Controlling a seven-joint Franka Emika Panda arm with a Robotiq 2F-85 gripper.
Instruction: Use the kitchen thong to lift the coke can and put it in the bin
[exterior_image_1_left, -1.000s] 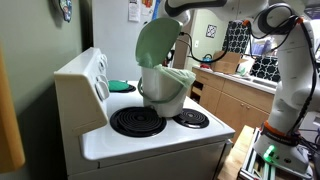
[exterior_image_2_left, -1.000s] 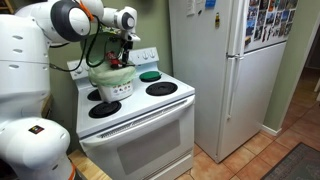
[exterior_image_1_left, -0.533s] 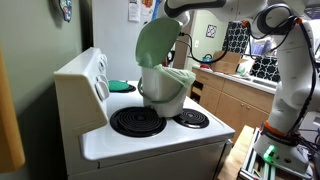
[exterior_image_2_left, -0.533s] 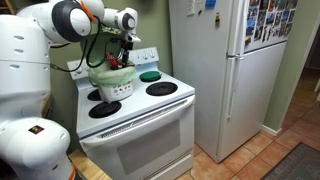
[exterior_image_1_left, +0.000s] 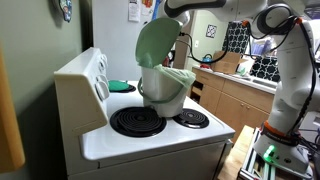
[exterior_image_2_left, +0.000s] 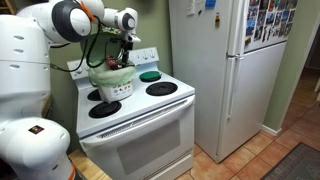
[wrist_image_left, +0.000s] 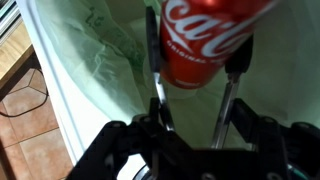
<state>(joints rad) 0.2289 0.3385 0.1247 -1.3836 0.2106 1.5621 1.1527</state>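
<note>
The gripper's fingers have opened a little in the last second: the end effector (wrist_image_left: 195, 140) has the coke can (wrist_image_left: 205, 45) directly between them over the bin (exterior_image_1_left: 170, 98); probably only release remains.

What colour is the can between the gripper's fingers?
Red with white lettering; the can shows best in the wrist view.

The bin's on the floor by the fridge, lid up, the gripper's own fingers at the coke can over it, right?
No: the bin stands on the white stove top, as both exterior views show. Its green lid is up, and the wrist view shows the gripper's own fingers at the coke can over its liner.
</note>
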